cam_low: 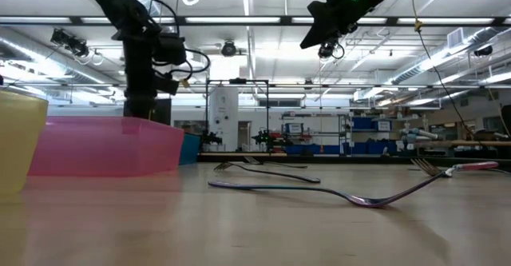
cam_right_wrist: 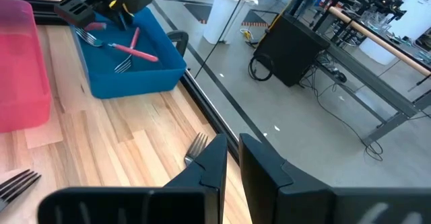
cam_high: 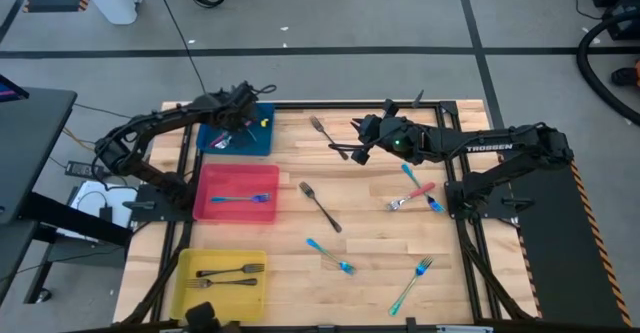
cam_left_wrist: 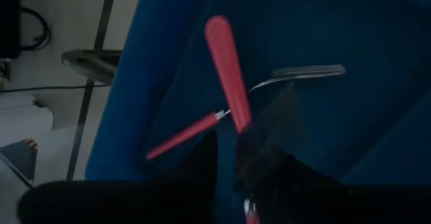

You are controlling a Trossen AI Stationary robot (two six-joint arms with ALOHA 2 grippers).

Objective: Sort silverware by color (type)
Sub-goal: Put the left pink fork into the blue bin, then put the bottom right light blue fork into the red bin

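High view: left gripper over the blue bin; beside the bin, a red bin holding one teal fork, then a yellow bin with dark forks. Loose forks lie on the worktop. Right gripper hangs over the worktop, holding nothing.

Left wrist view: two red forks crossed in the blue bin; grip cannot be told.

Right wrist view: right gripper narrow, nearly closed.

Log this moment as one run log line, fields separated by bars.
left hand: over blue bin, placing red fork | right hand: raised, empty | pink bin: blue fork | yellow bin: dark forks
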